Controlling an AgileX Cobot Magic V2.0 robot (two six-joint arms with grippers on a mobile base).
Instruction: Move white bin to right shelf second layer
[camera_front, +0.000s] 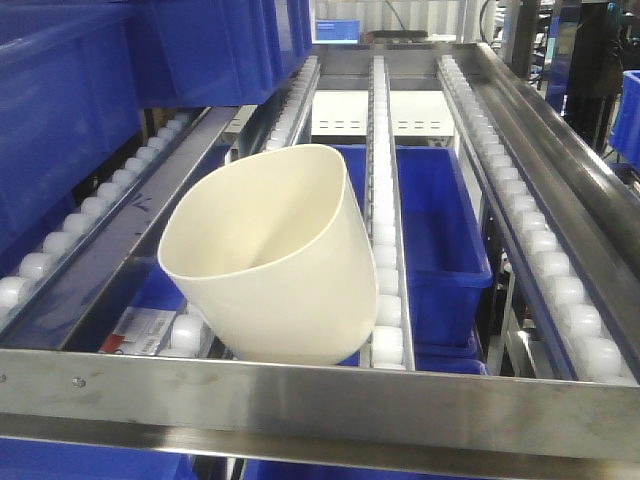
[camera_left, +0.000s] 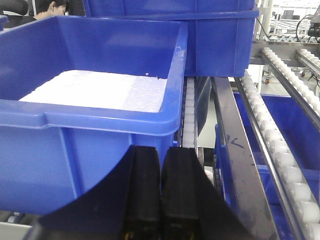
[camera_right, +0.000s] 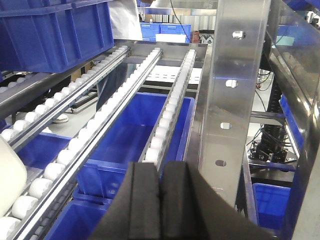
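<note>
The white bin (camera_front: 275, 255) is sitting tilted on the roller rails (camera_front: 385, 200), mouth leaning left, just left of the right hand (camera_right: 159, 205); both hands are shut, holding nothing, left hand (camera_left: 161, 195) being farther.

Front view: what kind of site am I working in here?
Likely a warehouse or factory storage area: a flow rack with roller rails, blue crates under and beside it, and the white bin tilted on the rollers.
</note>
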